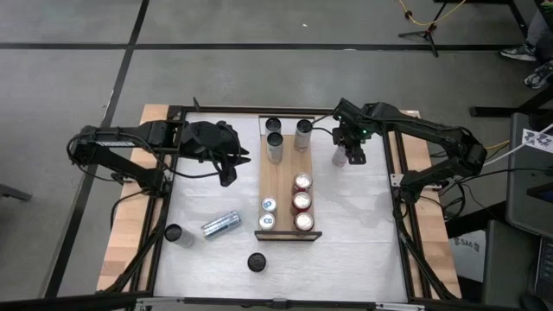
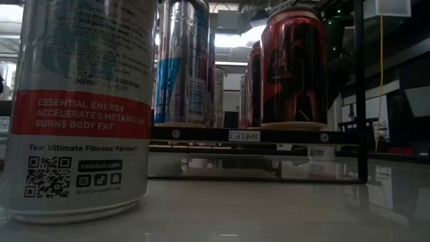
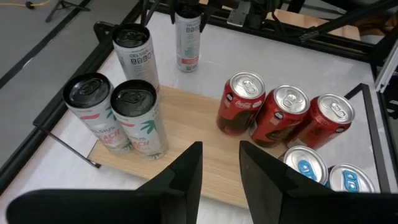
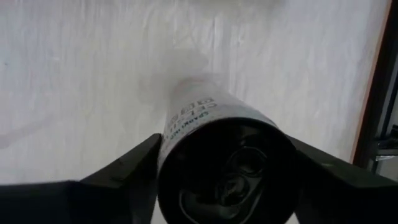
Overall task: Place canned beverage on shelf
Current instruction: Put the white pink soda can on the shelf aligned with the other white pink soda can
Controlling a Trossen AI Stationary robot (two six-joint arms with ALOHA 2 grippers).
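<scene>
On the white counter framed by pale wooden edges, we see the long light-brown wooden shelf carrying three tall pale cans at its far end and three red and two blue-topped cans near its dark lip. Just beside its far right end, our right gripper sets its fingers either side of a tall pale slim can standing upright on the counter; whether they clamp it we cannot tell. Our left gripper hovers left of the shelf, fingers slightly apart and empty. Grey floor surrounds the counter.
</scene>
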